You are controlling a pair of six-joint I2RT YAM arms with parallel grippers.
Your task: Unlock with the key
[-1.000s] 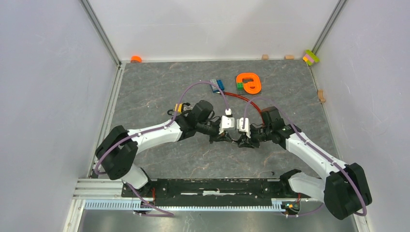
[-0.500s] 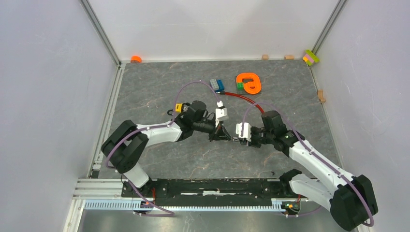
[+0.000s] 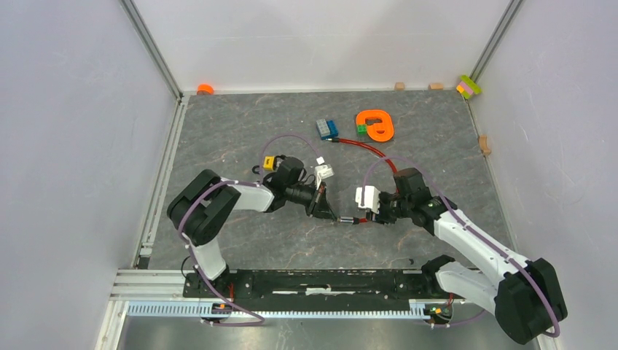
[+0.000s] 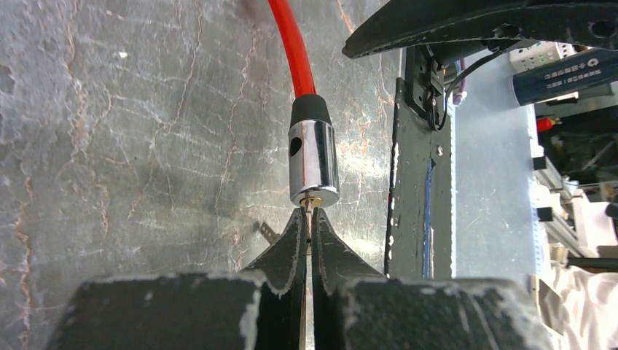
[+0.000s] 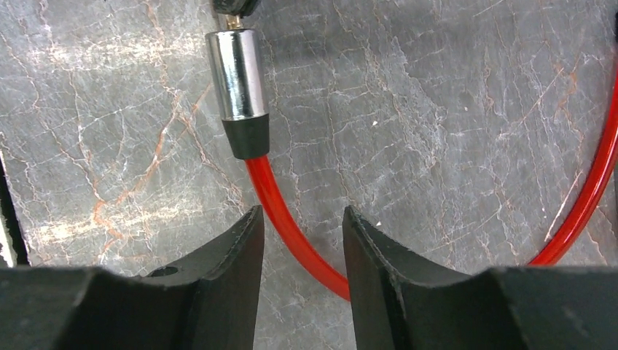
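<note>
The left arm (image 3: 240,193) is folded tight, its elbow back near the left edge and its forearm running right, low over the worktop (image 3: 218,124). The right arm (image 3: 466,233) stretches from its base towards the middle, so the two grippers face each other tip to tip. A chrome plug (image 3: 346,219) lies between them.

The left gripper (image 3: 335,216) is pressed together. Its wrist view shows what the top view cannot: the fingertips (image 4: 297,237) pinch the key (image 4: 309,214), a thin sliver of metal whose tip meets the brass centre of the plug's (image 4: 313,164) end face. A small metal bit pokes out beside the left finger.

The right gripper (image 3: 362,219) is spread. In its wrist view the cable (image 5: 273,193) slants across the gap between its fingers (image 5: 233,248) and runs out of sight behind the right one. The plug (image 5: 235,73) lies just beyond, and the left gripper's dark tip touches its far end.

Only the top view shows the yellow padlock (image 3: 269,162), on the worktop just beyond the left forearm, well apart from the key.
</note>
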